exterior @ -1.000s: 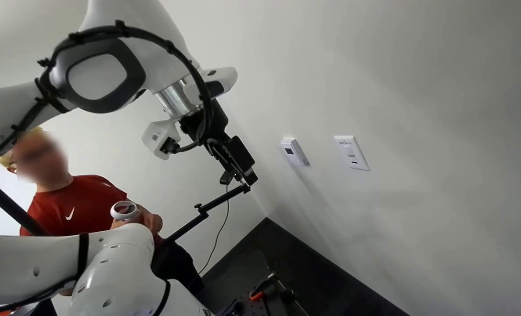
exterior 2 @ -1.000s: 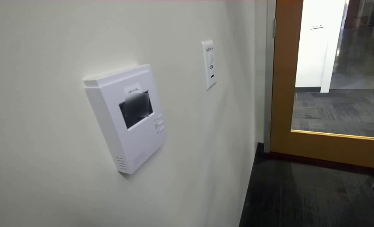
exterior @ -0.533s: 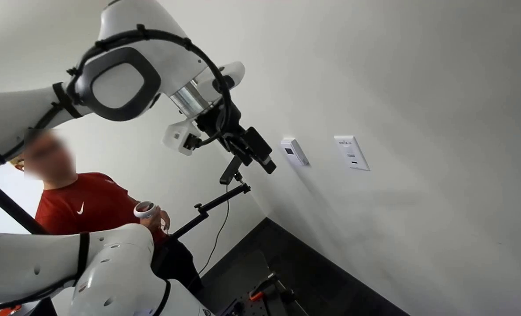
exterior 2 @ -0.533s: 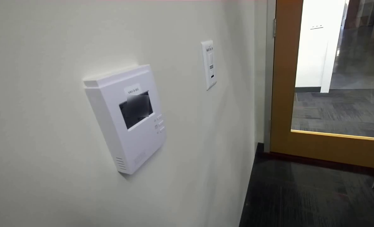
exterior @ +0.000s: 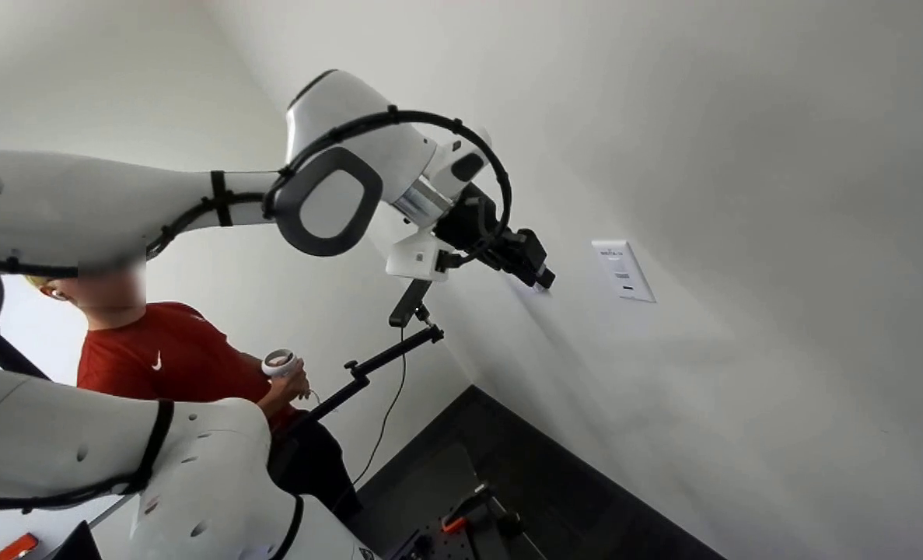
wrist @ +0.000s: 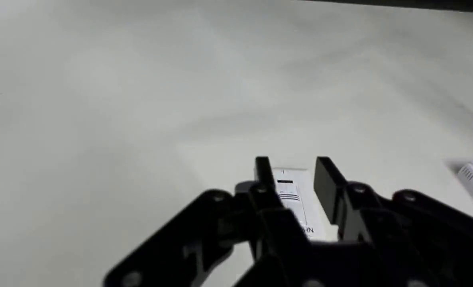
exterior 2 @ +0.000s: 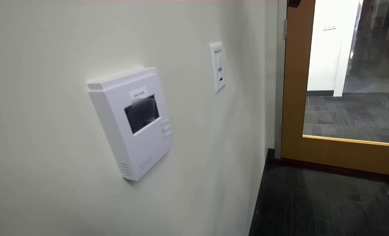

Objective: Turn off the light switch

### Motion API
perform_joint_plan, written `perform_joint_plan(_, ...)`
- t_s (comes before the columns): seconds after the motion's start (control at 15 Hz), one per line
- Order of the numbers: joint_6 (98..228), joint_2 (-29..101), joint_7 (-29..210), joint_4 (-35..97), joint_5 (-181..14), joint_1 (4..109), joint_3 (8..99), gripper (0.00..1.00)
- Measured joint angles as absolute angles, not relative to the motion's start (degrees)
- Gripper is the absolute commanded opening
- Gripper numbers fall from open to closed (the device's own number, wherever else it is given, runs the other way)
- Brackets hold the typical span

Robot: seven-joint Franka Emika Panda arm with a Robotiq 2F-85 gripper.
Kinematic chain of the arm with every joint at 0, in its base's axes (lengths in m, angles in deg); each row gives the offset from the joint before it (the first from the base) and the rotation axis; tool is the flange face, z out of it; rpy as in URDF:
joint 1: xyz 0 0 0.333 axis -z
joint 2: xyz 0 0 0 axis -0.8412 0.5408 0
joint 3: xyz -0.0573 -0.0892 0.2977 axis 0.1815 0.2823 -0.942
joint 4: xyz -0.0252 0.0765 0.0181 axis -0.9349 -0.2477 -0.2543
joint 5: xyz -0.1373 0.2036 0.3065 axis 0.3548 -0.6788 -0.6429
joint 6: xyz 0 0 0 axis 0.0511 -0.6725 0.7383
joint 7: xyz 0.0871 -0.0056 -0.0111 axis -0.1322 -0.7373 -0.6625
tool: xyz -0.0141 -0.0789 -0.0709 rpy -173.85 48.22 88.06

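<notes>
The light switch is a white wall plate with a slim centre toggle, a few dark lines and a small dark slot; it shows in both exterior views. In an exterior view my gripper is left of the plate and apart from it, pointing toward the wall. From the wrist, the plate appears upside down behind the gap of my gripper, its left part covered by one finger. The jaws stand partly apart with nothing held between them.
A white thermostat box with a dark screen is beside the switch; my gripper covers most of it in an exterior view. A person in red holds a controller behind the arm. A black camera stand rises below the gripper.
The arm has reached to the right and slightly down in an exterior view, bringing the gripper nearer the switch and across the thermostat. A dark shape has appeared at the other exterior picture's top edge.
</notes>
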State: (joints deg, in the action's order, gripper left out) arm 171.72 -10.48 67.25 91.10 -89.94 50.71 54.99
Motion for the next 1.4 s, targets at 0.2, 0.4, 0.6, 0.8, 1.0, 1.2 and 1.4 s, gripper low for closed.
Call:
perform_joint_plan(0.2,179.1,-5.0,71.8,91.0,-89.9,50.6,52.3,0.0)
perform_joint_plan(0.4,180.8,-1.7,73.7,90.8,-89.7,50.6,51.1,0.01)
perform_joint_plan(0.6,180.8,-2.3,73.7,90.8,-89.7,50.7,51.2,0.0)
perform_joint_plan(0.8,180.8,-2.3,73.7,90.8,-89.7,50.7,51.3,0.0)
perform_joint_plan(1.0,185.2,-1.6,73.7,92.2,-89.8,50.6,51.3,0.0)
perform_joint_plan(1.2,194.4,-0.2,73.7,95.6,-90.1,50.2,51.4,0.0)
perform_joint_plan(1.4,204.1,2.5,73.2,98.5,-93.4,46.6,53.6,0.0)
